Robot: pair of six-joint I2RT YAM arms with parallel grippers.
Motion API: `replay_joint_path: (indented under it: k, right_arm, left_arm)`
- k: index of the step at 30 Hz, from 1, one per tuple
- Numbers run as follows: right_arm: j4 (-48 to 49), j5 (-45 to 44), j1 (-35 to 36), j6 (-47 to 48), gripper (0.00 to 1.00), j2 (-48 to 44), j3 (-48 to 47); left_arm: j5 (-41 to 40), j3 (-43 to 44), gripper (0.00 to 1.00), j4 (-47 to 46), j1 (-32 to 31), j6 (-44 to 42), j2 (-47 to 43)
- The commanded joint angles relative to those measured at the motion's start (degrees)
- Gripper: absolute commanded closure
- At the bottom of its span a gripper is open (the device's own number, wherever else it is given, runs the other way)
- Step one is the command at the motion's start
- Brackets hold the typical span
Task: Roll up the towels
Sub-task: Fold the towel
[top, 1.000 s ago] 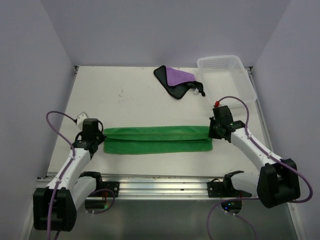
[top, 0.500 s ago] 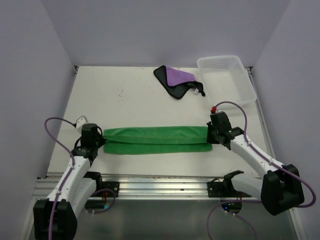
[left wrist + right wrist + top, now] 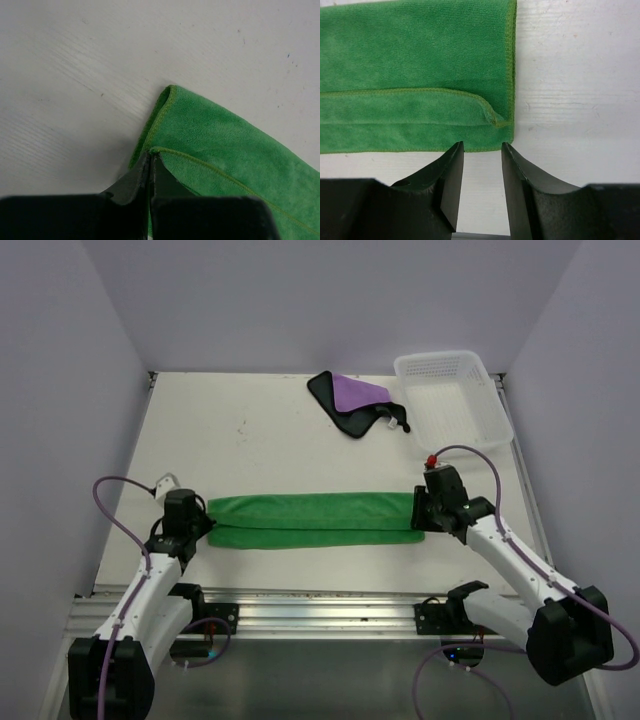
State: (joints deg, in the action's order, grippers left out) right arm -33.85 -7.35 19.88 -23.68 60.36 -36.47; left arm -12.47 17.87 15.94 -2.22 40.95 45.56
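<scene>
The green towel (image 3: 312, 520) lies folded into a long narrow strip across the near part of the table. My left gripper (image 3: 203, 526) is at its left end. In the left wrist view that gripper (image 3: 150, 155) is shut, pinching the corner of the folded top layer of the green towel (image 3: 225, 150). My right gripper (image 3: 420, 512) is at the strip's right end. In the right wrist view this gripper (image 3: 481, 146) stands open just short of the green towel (image 3: 415, 75), nothing between its fingers. The purple towel (image 3: 352, 400), black-edged, lies crumpled at the back.
A white lattice basket (image 3: 455, 405) stands at the back right, next to the purple towel. A metal rail (image 3: 320, 612) runs along the table's near edge between the arm bases. Grey walls close in both sides.
The right gripper has opened and let go of the towel's right end. The top layer has been drawn nearer. The left gripper has stayed shut.
</scene>
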Motion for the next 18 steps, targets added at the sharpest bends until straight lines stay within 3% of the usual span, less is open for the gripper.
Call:
replay_joint_path:
  k: [1,9,17,18]
  right_arm:
    - [-1.8,2.5,0.3,-1.7,0.6,-2.5,-3.0]
    - [0.9,4.0,1.1,-2.2,0.66,2.0,-7.6]
    - [5.0,2.7,7.3,-3.2,0.68,11.9,-14.3]
    - [5.4,2.9,7.4,-3.4,0.68,13.0,-15.5]
  left_arm:
    - [1.0,-0.8,1.0,-3.7,0.5,-0.8,0.1]
    - [1.0,-1.0,1.0,-3.7,0.5,-0.5,0.1]
    - [0.9,0.2,1.0,-0.9,0.5,0.6,-0.3]
    - [0.5,0.8,0.86,0.1,0.5,1.1,0.0]
